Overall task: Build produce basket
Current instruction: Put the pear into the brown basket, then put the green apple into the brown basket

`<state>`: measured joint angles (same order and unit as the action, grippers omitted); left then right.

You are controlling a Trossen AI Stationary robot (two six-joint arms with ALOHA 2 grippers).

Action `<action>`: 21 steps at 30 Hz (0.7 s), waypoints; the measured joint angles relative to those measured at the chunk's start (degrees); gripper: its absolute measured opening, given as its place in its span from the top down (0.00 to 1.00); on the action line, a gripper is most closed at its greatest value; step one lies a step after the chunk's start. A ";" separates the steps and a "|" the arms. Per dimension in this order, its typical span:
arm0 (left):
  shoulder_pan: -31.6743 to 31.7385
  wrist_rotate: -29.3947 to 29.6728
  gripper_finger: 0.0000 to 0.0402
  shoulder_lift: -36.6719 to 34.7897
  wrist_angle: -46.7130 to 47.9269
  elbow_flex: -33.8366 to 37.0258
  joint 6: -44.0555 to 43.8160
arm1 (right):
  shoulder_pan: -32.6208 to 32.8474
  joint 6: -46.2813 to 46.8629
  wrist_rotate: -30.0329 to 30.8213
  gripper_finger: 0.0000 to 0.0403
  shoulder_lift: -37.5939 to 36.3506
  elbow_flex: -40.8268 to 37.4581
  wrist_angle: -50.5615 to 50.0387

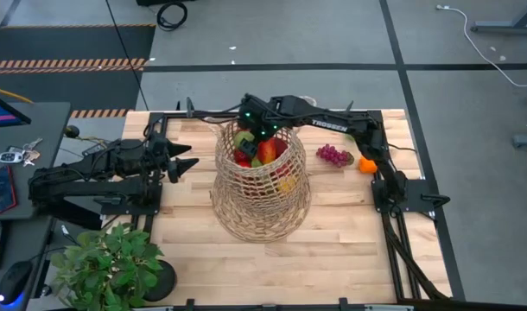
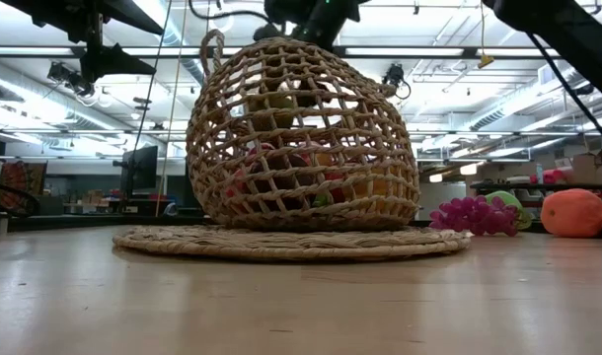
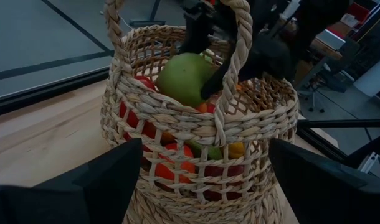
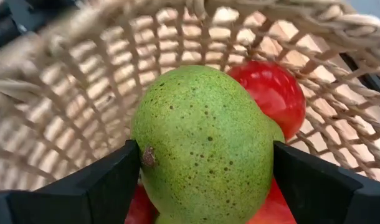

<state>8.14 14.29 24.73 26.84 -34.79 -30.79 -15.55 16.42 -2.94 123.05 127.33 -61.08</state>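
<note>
The tan wicker basket [image 1: 262, 186] stands mid-table on a flat woven mat [image 2: 291, 242], and holds red, orange and green produce [image 3: 177, 168]. My right gripper [image 4: 205, 168] reaches into the basket's mouth from the far side and is shut on a green mango [image 4: 202, 143], also seen in the left wrist view [image 3: 187, 78]. A red fruit [image 4: 274, 93] lies just beyond the mango. My left gripper [image 1: 184, 164] waits open to the left of the basket, pointing at it [image 3: 202, 162]. Purple grapes [image 1: 333, 155] and an orange [image 1: 367, 164] lie on the table to the basket's right. My right gripper pinches the green mango between its two fingers, one on each of its broad sides [image 4: 143, 158]. The fingers [image 3: 224, 74] slant down from above and from the table's far side. The mango sits at the height of the basket's rim, over the red fruits inside.
Two thin loop handles [image 3: 237, 56] rise at the basket's mouth close to my right gripper. A leafy potted plant [image 1: 108, 263] stands at the near left corner. A green piece [image 2: 506, 205] lies behind the grapes [image 2: 474, 215]. Bare wood lies near the front edge [image 1: 333, 250].
</note>
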 joint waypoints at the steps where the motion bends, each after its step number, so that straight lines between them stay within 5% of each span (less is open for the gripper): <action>1: -0.01 -0.01 0.11 0.02 0.01 0.00 0.00 | -0.25 -0.79 -0.02 0.14 0.25 0.00 -0.69; 11: -0.01 0.00 0.11 0.02 -0.01 0.00 0.00 | -0.43 -9.21 -0.27 0.02 0.55 -0.02 -4.23; 21: -0.02 -0.01 0.11 0.00 0.01 0.02 0.00 | -2.59 -11.14 1.33 0.03 -2.74 5.86 -14.67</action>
<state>8.13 14.28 24.73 26.86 -34.76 -30.79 -18.14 5.28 -1.61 120.31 133.19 -75.75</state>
